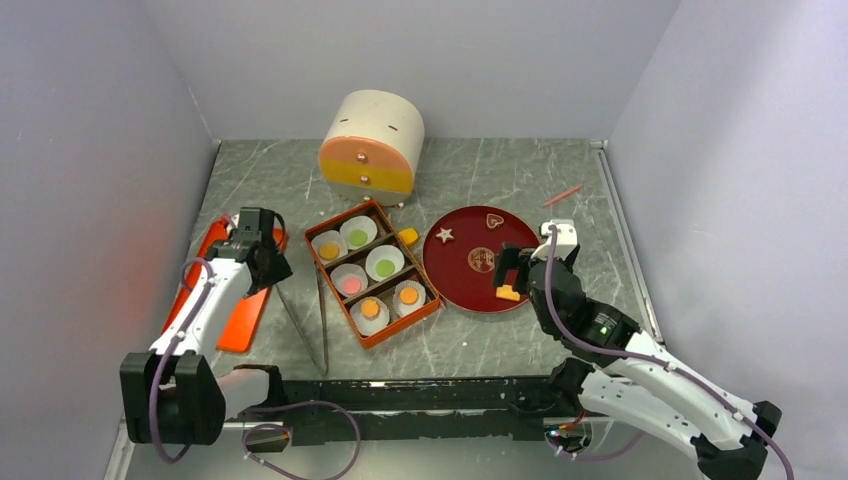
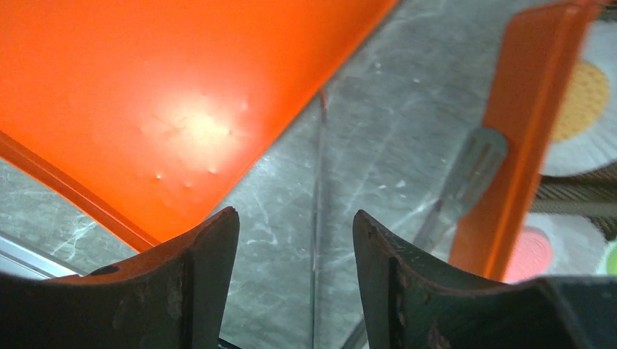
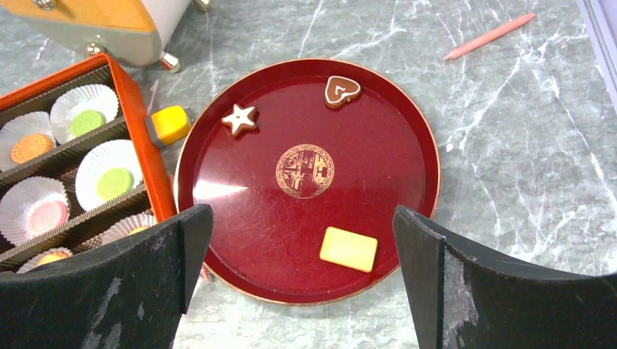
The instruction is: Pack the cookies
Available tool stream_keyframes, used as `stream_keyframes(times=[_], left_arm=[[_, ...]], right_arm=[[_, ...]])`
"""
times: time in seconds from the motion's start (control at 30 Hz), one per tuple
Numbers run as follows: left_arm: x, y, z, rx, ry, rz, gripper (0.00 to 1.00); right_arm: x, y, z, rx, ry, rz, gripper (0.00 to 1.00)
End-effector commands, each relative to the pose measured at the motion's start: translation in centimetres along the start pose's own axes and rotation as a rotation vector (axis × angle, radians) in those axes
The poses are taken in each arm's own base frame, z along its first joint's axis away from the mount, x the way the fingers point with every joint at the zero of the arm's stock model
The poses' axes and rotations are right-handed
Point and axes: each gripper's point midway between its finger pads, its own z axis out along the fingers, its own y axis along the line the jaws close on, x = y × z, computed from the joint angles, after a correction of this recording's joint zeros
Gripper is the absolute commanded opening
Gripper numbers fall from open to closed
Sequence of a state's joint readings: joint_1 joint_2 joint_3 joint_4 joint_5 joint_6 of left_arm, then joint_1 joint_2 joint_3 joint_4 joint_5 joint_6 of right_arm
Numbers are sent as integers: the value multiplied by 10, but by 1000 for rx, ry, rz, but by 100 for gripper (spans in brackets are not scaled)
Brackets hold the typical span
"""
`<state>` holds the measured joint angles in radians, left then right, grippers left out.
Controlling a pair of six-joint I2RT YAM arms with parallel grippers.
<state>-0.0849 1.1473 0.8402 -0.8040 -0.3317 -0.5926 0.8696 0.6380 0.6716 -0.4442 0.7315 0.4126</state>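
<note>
The orange box (image 1: 372, 272) sits mid-tabletop (image 1: 520, 170), its three long compartments each holding two white paper cups (image 3: 94, 156). Each cup holds one of the cookies (image 1: 384, 266): three orange, two green and one pink.

Just right of the box is a red plate (image 1: 460, 270) carrying three more. A white star cookie (image 1: 444, 235) lies on the side nearest the box, a heart cookie (image 1: 494, 220) at the far rim, and a yellow rectangular cookie (image 1: 508, 293) near the front rim, on the side away from the box. The right pincer (image 3: 302, 218) hangs over that front part of the plate with its jaws spread wide and nothing in them. The yellow rectangle lies flat on the plate below, clear of both fingers.

A small yellow block (image 1: 408, 236) rests between the box and the plate.

Left of the box's near end, metal tongs (image 1: 305, 320) lie flat on the tabletop, and further left lies the orange lid (image 1: 225, 300). The left pincer (image 2: 295, 225) is low over the strip between lid and tongs, jaws apart, gripping nothing.

Behind the box stands a round cream drawer unit (image 1: 372, 142), and well off to the box's right lies a pink stick (image 1: 562, 194)
</note>
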Motion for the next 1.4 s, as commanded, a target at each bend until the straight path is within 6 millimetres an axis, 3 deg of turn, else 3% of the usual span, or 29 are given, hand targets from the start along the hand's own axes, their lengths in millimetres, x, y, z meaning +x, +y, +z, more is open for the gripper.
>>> stream_keyframes(times=[0.0, 0.27, 0.6, 1.13, 1.37], left_arm=[[0, 10, 19, 10, 41, -27, 62], [17, 30, 49, -38, 137, -71, 55], [22, 31, 76, -73, 211, -14, 49], [-22, -29, 132, 88, 283, 56, 18], [-61, -52, 147, 130, 241, 74, 8]], right_arm=[[-10, -2, -3, -2, -36, 40, 100], [-16, -2, -8, -20, -68, 75, 100], [-24, -2, -11, -35, -100, 90, 100], [-23, -10, -9, 20, -92, 68, 100], [-24, -11, -7, 36, -83, 54, 100]])
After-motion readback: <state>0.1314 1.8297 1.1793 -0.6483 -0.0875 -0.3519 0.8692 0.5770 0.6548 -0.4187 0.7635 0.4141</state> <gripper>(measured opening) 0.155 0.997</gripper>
